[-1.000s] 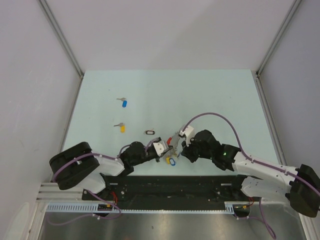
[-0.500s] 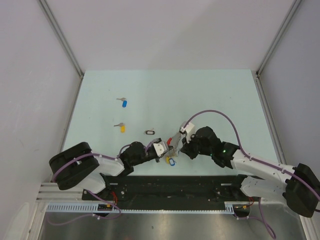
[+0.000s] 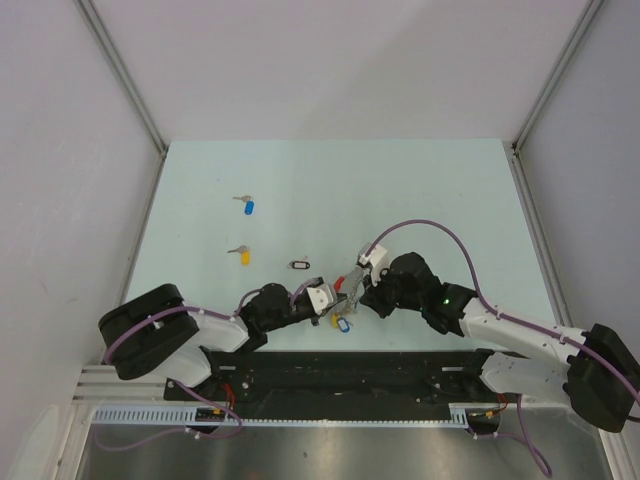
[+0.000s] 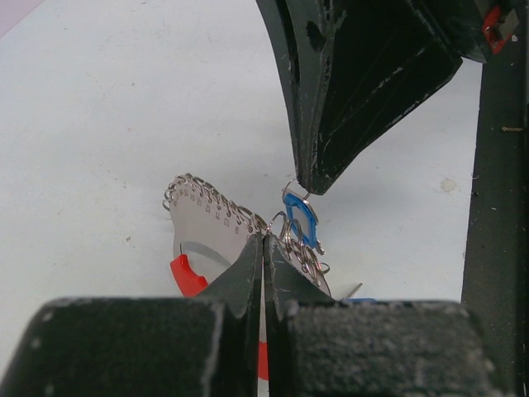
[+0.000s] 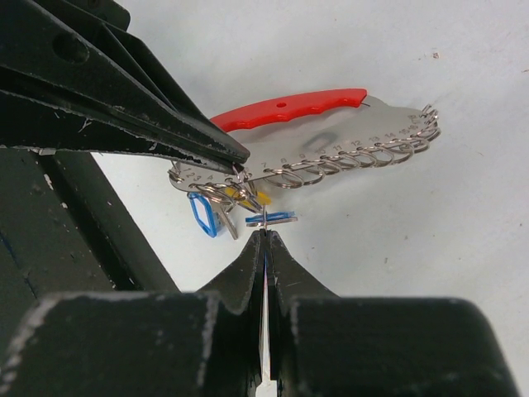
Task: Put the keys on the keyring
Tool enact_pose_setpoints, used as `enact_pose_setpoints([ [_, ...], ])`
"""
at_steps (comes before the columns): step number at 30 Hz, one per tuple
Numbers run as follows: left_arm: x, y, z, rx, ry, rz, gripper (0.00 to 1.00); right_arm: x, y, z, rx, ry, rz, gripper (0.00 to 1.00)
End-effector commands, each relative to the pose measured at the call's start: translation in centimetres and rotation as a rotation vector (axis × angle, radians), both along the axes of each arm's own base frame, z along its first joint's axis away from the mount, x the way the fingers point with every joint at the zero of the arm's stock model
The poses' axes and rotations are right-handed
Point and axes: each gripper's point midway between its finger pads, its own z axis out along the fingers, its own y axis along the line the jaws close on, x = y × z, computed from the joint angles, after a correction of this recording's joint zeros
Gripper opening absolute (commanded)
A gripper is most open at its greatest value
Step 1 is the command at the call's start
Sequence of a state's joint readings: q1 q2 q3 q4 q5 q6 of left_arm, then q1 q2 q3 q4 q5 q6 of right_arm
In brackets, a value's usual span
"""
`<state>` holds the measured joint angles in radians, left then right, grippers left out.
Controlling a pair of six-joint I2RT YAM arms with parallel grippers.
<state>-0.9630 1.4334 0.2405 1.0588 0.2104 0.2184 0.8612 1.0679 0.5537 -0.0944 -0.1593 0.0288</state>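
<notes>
Two pairs of jaws meet tip to tip low over the near middle of the pale green desk (image 3: 420, 190), and both are clenched. The left jaws are pinched on one end of the large curved silver metal keyring with a thick red plastic arc (image 5: 331, 136), gripping one of the small wire loops along its edge. The right jaws are closed on a thin blue-edged silver key (image 5: 271, 218), seen edge-on, just under that same end of the keyring and touching the cluster of loops there. Beside it, a blue-framed plastic tag (image 4: 299, 219) and a yellow tag (image 5: 258, 198) hang from the loops. Farther out, a small black-rimmed oval tag (image 3: 300, 265) lies on the desk just beyond the left jaws. Well apart, toward the far left of the desk, lie a silver key with a yellow head (image 3: 243, 256) and, beyond it, a silver key with a blue head (image 3: 247, 206), each lying alone.
</notes>
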Motion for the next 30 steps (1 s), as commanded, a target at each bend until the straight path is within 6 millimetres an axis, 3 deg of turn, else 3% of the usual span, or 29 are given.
enact_pose_setpoints([
  [1, 0.37, -0.69, 2.01, -0.052, -0.058, -0.019, 0.0, 0.91, 0.97, 1.91, 0.05, -0.057, 0.013, 0.0],
  [30, 0.34, -1.03, 1.83, -0.054, -0.029, -0.021, 0.0, 0.42, 1.48, 2.05, 0.034, -0.061, 0.037, 0.0],
])
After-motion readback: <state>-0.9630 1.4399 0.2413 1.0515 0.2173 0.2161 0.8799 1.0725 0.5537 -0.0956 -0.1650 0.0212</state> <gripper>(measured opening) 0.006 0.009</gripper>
